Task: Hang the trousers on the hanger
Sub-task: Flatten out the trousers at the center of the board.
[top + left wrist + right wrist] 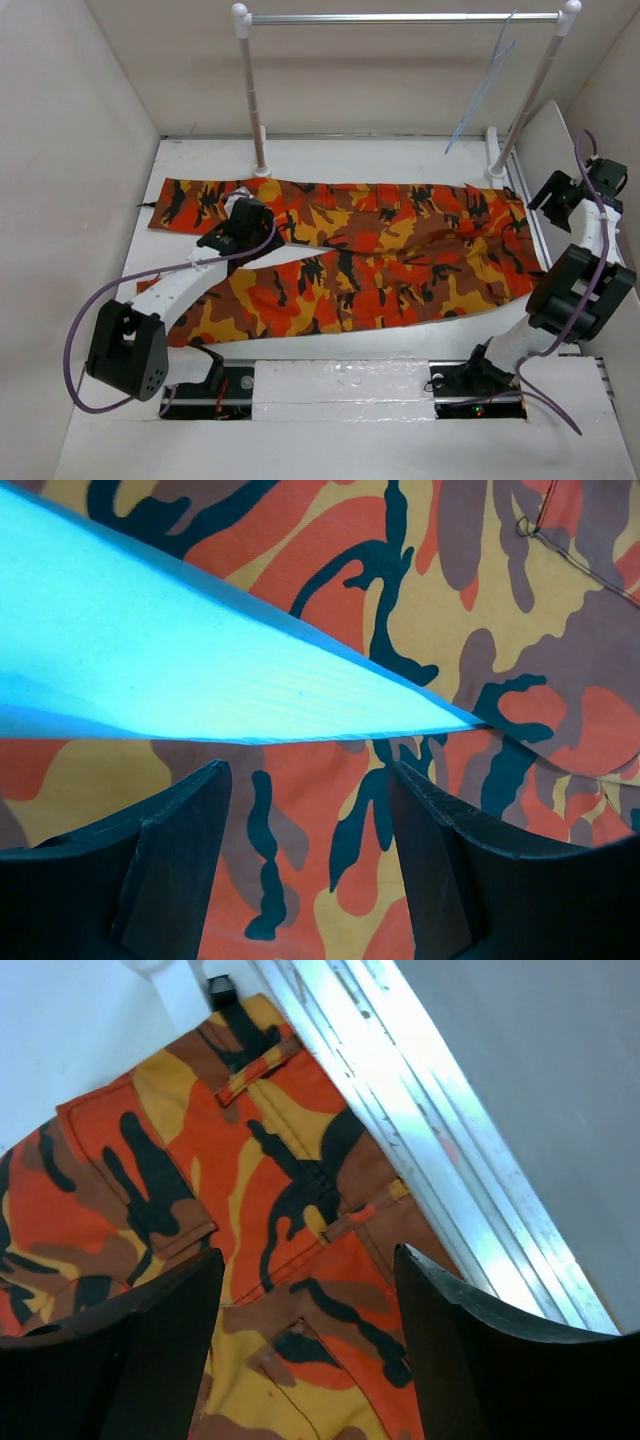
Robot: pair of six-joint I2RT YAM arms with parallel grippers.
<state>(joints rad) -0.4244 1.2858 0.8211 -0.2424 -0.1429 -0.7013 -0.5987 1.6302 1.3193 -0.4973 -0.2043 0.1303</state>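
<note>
The camouflage trousers (380, 255) lie flat on the table, legs to the left and waist to the right. The pale blue hanger (487, 82) hangs by its hook from the crossbar at the back right, apart from both arms. My left gripper (245, 212) hovers open over the upper leg near the fork of the legs. In the left wrist view it (310, 830) has cloth and a wedge of bare table below it. My right gripper (552, 196) stands open at the waist end. In the right wrist view it (305, 1330) is above the waistband (330, 1210), holding nothing.
A rack with white posts (251, 95) and a silver crossbar (400, 17) stands at the back of the table. White walls close in on both sides. A metal rail (450, 1150) runs along the table's right edge beside the waistband. A wedge of bare table (150, 650) shows between the legs.
</note>
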